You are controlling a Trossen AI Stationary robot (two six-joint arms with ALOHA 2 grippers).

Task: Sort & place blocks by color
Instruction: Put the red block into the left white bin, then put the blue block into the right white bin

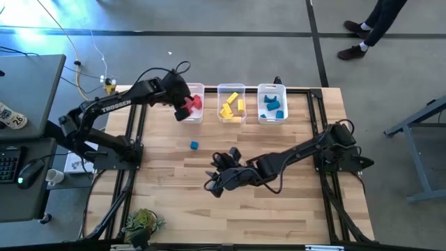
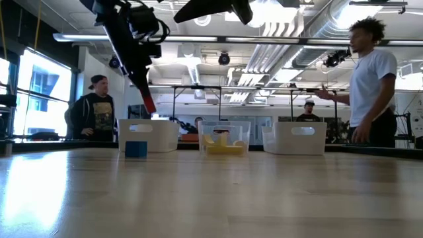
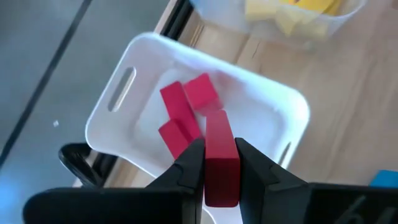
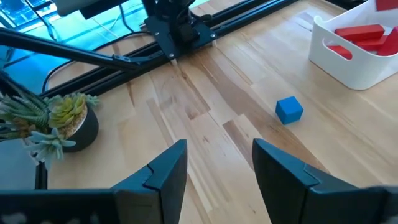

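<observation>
Three bins stand along the table's far edge. The left bin (image 1: 198,88) holds red blocks (image 3: 183,112), the middle bin (image 1: 231,87) yellow blocks, the right bin (image 1: 272,87) blue blocks. My left gripper (image 3: 221,171) hangs over the left bin's near side, shut on a red block (image 3: 221,152). One blue cube (image 1: 194,145) rests flat on the bare table, also seen in the right wrist view as a blue cube (image 4: 289,109). My right gripper (image 4: 217,158) stands open above the table's middle, nothing between its fingers, with the cube some way ahead of it. My left gripper pinches the red block's two long side faces (image 3: 219,177) between its two fingers. The fingers slant down toward the far edge and lie along the bar. The bar juts out past the fingertips (image 2: 149,103), lifted clear above the bin.
A small potted plant (image 1: 143,223) sits at the table's near left corner. Black frame rails (image 4: 186,31) run along the table's left side. People stand in the room beyond the far edge. Bare wood lies between the bins and my right gripper.
</observation>
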